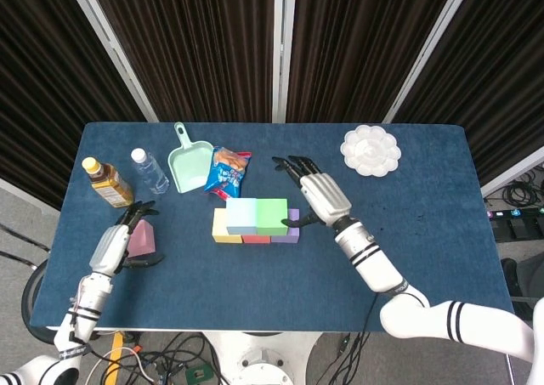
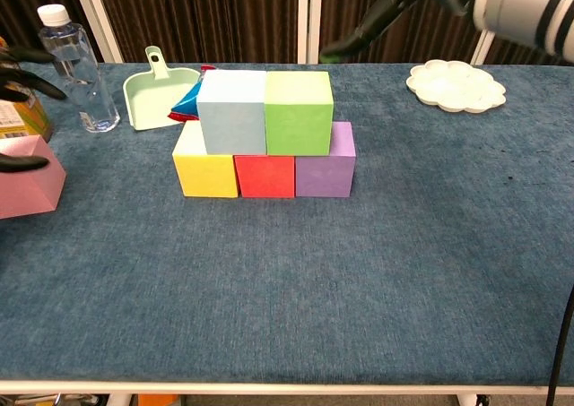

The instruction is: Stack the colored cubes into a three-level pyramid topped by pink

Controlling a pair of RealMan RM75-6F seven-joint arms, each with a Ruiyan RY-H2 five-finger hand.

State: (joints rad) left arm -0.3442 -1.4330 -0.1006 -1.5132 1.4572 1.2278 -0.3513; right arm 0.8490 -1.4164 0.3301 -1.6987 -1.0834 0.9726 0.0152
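Yellow (image 2: 206,166), red (image 2: 265,175) and purple (image 2: 326,164) cubes form a row at mid-table. On them sit a light blue cube (image 2: 231,110) and a green cube (image 2: 299,112), side by side. The pink cube (image 1: 144,237) (image 2: 27,180) lies apart on the cloth at the left. My left hand (image 1: 119,245) is open around it, fingers (image 2: 20,65) above its far side and the thumb (image 2: 22,162) at its near top edge. Up and to the right of the green cube (image 1: 272,215), my right hand (image 1: 320,196) hovers open, holding nothing.
At the back left stand a tea bottle (image 1: 106,181) and a water bottle (image 1: 150,171). A mint dustpan (image 1: 190,164) and a snack bag (image 1: 228,172) lie behind the stack. A white palette dish (image 1: 371,150) sits at the back right.
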